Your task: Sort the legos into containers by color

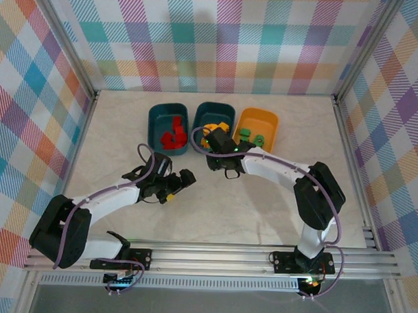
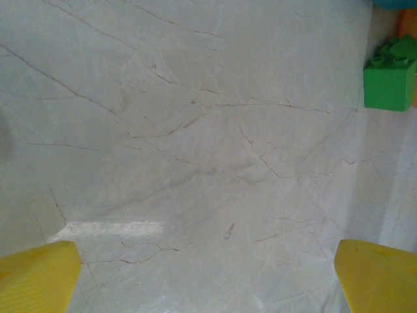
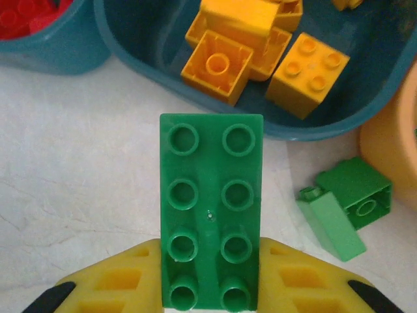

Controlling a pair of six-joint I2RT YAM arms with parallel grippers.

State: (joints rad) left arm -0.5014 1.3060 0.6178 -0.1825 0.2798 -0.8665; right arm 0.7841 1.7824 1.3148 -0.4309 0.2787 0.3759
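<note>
Green eight-stud lego [image 3: 210,195], clamped lengthwise in your right gripper [image 3: 210,287]; your left gripper [image 2: 208,277] stands spread wide above the tabletop [image 2: 195,130], grasping nothing.

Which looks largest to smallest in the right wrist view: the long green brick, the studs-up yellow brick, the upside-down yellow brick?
1. long green brick, though it is nearest the camera, in the right tool.
2. studs-up yellow brick and upside-down yellow brick look alike; unranked.
</note>
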